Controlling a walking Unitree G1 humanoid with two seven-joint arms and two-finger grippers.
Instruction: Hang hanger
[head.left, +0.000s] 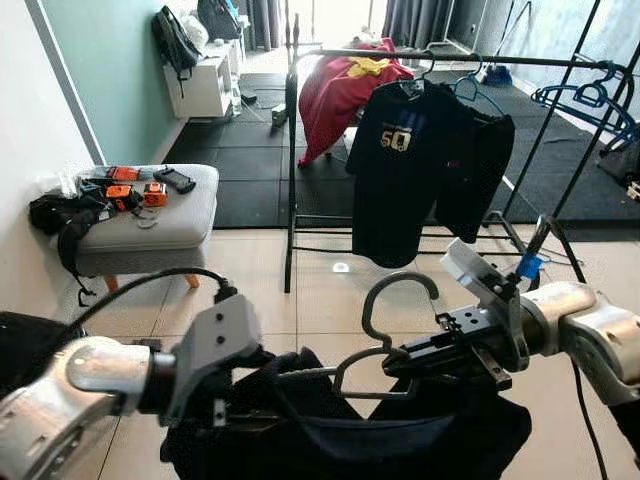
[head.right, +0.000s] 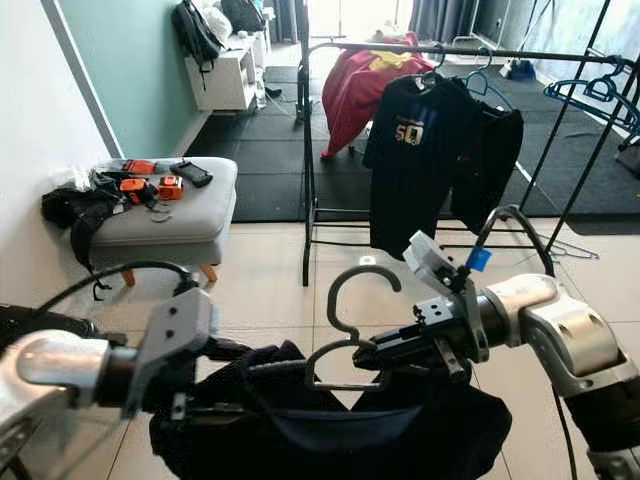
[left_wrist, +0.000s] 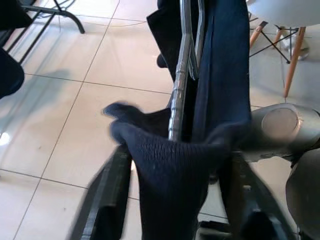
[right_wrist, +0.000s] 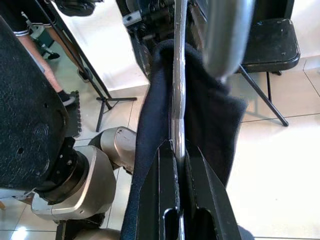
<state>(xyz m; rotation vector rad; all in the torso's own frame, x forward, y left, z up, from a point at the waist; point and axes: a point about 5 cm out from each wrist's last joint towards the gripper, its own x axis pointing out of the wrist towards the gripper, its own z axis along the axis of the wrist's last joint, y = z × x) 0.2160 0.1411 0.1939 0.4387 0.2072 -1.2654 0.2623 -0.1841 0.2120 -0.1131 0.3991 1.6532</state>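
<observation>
A grey metal hanger carries a dark navy garment and is held low in front of me, its hook upright. My right gripper is shut on the hanger's wire just below the hook; the right wrist view shows the wire pinched between the black fingers. My left gripper is open around the garment-covered left end of the hanger, with fabric bunched between its fingers. The black clothes rail stands ahead, slightly to my right, with a black T-shirt hanging on it.
Blue hangers hang on the rail's right end, and a red garment is draped behind the rail. At the left, a grey ottoman holds orange tools, with a black bag beside it. Tiled floor lies between me and the rack.
</observation>
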